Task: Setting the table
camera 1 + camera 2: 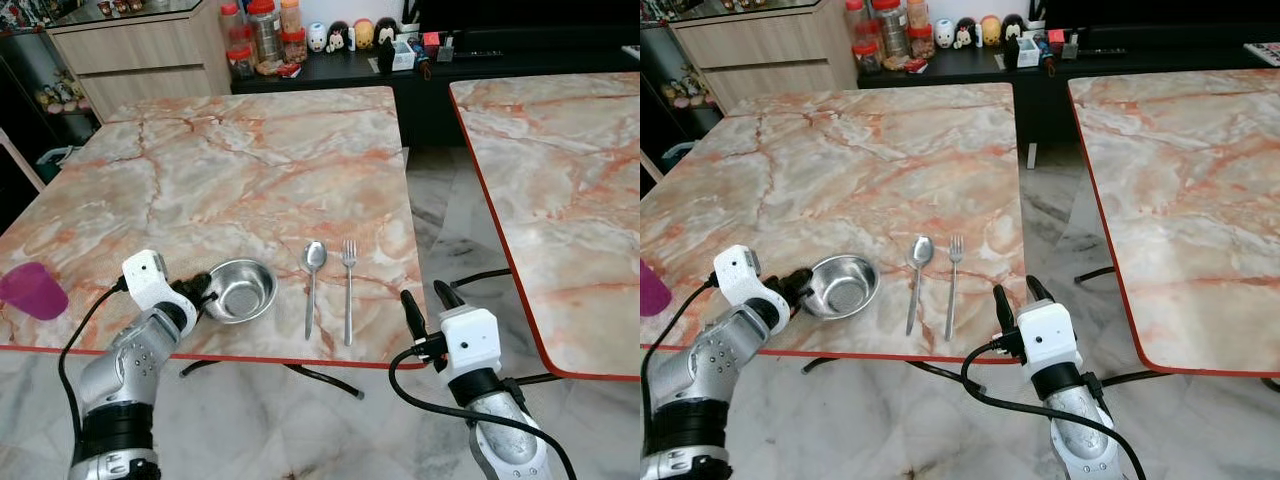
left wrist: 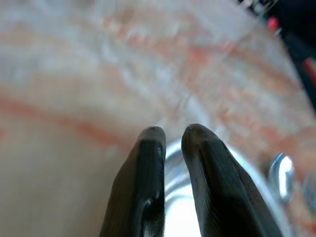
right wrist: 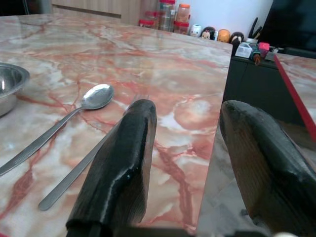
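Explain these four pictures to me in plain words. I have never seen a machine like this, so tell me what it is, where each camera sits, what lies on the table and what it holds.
This is a humanoid robot with two silver arms, each ending in two long black fingers. The two wide pictures come from a pair of cameras on its head, looking down. The other two come from cameras on its wrists, looking along the fingers.

On the marble table near its front edge lie a steel bowl, a spoon and a fork, side by side. A purple cup sits at the far left.

The left gripper is just beside the bowl's rim with its fingers nearly closed, holding nothing. The right gripper hangs open off the table's front corner, holding nothing.
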Tool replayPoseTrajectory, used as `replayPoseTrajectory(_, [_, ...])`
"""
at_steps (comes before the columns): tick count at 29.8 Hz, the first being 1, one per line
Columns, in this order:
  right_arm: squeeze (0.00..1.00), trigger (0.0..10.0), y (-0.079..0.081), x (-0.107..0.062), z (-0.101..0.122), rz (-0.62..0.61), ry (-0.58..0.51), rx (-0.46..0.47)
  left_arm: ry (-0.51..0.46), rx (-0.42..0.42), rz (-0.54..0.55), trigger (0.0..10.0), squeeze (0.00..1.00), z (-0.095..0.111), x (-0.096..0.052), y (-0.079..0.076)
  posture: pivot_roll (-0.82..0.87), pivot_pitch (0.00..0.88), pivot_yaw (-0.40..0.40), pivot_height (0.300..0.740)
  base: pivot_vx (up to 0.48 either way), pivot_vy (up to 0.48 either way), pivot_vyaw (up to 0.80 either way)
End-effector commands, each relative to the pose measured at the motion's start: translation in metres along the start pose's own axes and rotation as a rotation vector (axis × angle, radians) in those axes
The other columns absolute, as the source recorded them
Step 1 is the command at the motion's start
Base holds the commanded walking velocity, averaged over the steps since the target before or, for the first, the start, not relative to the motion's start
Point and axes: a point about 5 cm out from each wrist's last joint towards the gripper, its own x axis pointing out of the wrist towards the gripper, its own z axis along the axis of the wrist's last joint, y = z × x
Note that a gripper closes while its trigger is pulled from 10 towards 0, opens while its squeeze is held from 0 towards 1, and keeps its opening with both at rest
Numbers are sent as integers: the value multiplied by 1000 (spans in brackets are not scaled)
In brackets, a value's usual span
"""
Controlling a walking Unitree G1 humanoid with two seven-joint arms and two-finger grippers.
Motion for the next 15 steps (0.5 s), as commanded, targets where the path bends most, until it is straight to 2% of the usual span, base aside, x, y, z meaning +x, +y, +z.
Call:
replayPoseTrajectory(1, [0, 10000, -3, 2, 1, -4, -10, 7, -97, -4, -28, 0, 0, 16, -1, -6, -83, 45, 84, 740, 0, 0, 0])
replayPoseTrajectory(4, [0, 10000, -5, 5, 2, -9, -16, 3, -144, -12, -48, 0, 0, 18, -1, -9, -84, 41, 80, 740, 0, 0, 0])
replayPoseTrajectory(5, [0, 10000, -7, 6, 3, -14, -20, 2, -164, -11, -50, 353, 0, 19, -2, -10, -84, 39, 78, 740, 0, 0, 0])
replayPoseTrajectory(6, [0, 10000, -10, 9, 4, -23, -27, 2, -189, -8, -51, 10000, 0, 20, -2, -12, -82, 35, 74, 740, 0, 0, 0])
replayPoseTrajectory(13, [0, 10000, -10, 12, 5, -18, -35, 2, -204, -45, -44, 10000, 0, 13, -1, -12, -83, 33, 70, 740, 0, 0, 0])
replayPoseTrajectory(15, [0, 10000, -10, 12, 5, -19, -36, 3, -233, -62, -49, 10000, 0, 16, -2, -12, -83, 33, 70, 740, 0, 0, 0])
